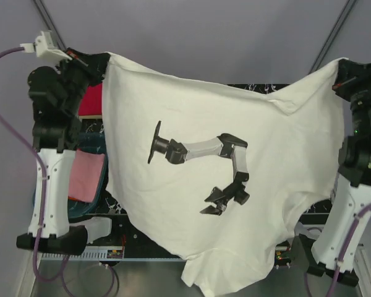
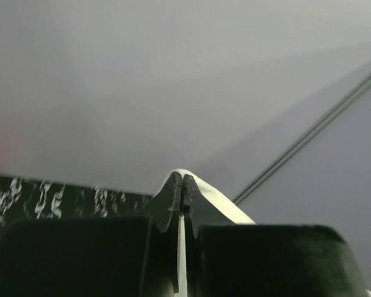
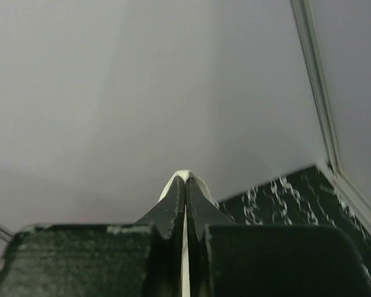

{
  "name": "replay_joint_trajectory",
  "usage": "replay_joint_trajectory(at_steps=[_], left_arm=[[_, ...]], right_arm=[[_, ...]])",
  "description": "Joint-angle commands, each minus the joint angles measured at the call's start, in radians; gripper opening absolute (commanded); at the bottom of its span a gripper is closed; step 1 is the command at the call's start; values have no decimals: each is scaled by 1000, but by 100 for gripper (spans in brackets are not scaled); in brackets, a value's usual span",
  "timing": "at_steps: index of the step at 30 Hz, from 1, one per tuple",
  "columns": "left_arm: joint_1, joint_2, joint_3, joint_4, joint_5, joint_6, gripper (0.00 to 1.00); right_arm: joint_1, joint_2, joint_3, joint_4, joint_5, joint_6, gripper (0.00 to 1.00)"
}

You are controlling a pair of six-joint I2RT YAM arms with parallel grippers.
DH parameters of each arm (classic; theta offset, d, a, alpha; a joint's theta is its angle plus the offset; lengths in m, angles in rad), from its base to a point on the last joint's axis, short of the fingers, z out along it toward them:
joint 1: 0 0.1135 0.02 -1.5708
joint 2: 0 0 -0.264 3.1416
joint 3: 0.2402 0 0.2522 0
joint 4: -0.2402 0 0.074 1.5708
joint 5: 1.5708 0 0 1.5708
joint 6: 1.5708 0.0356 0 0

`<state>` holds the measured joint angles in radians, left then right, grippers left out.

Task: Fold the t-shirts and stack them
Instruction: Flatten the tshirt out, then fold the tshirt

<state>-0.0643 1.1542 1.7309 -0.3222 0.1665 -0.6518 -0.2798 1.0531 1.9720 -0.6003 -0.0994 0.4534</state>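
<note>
White t-shirt [image 1: 191,111] aloft between left hand [image 1: 105,60] and right hand [image 1: 339,70], long axis left-to-right

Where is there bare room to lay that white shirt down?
Bare mat shows mostly in a strip beyond the top edge of the white t-shirt; the rest is hidden behind it. The left is crowded: teal tub, pink t-shirt, red t-shirt.

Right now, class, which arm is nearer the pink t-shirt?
Left. The left arm stands right beside the pink t-shirt; the right arm is on the far side of the hanging white t-shirt.
</note>
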Motion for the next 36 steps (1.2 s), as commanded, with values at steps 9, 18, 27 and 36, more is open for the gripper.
replay_joint_trajectory(at_steps=[9, 18, 27, 36], left_arm=[[-3, 606, -173, 383, -38, 66, 0], [-6, 1191, 338, 265, 38, -6, 0], [-3, 1231, 299, 290, 68, -35, 0], [8, 1208, 286, 178, 88, 18, 0]], right_arm=[[-4, 298, -596, 456, -43, -1, 0], [-4, 838, -268, 473, -190, -12, 0], [-2, 891, -226, 315, -195, 41, 0], [-4, 713, -458, 240, -168, 106, 0]])
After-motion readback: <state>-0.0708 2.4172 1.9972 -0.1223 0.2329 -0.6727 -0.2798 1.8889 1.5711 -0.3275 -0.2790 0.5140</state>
